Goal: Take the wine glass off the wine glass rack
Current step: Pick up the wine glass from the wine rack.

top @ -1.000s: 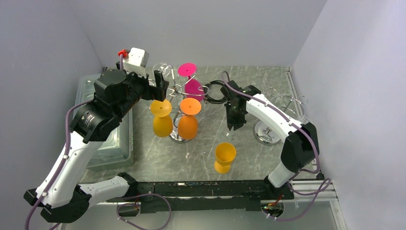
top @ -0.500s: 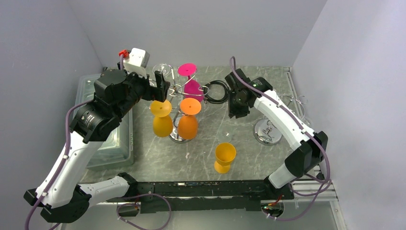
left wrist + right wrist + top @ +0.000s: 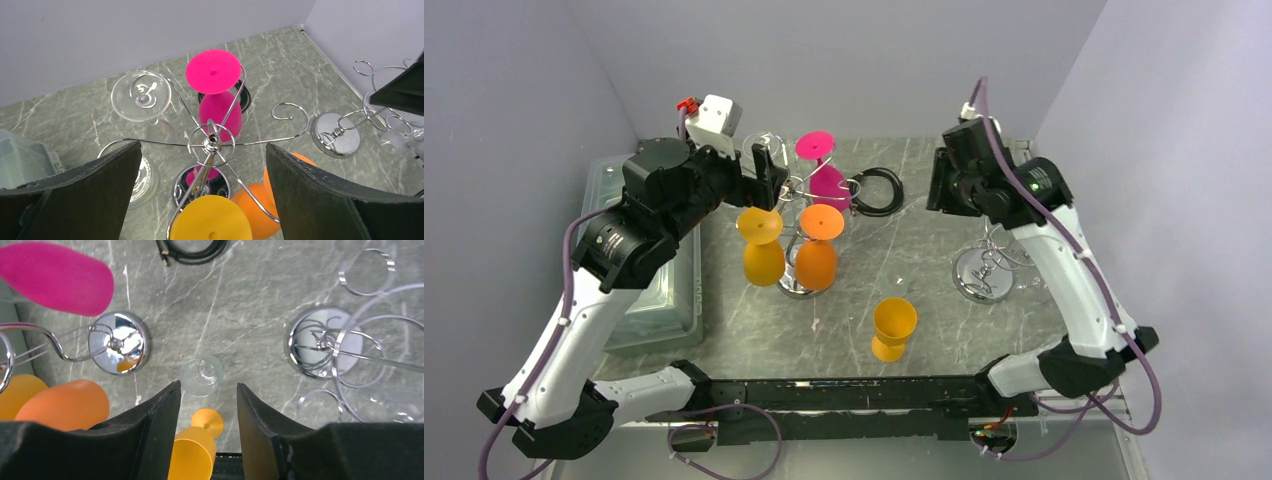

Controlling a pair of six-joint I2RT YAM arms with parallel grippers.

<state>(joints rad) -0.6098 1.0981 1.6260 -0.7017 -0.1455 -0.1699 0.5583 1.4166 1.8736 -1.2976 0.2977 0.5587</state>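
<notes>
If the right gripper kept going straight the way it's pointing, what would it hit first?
Most likely the clear wine glass standing on the table: it sits between the fingers of the right gripper in its wrist view. The yellow glass is nearby, so depth leaves some doubt.

The rack (image 3: 211, 145) at frame centre is polished chrome wire, and its disc base is mirror-bright. The pink glass (image 3: 213, 71) above it and the orange glass (image 3: 817, 262) look like matt, opaque plastic. The clear glass (image 3: 141, 95) at upper left is transparent and glossy. The table (image 3: 844, 330) is smooth, grey and marble-veined, with a faint sheen. The bin (image 3: 659, 310) at left is cloudy, translucent plastic.
</notes>
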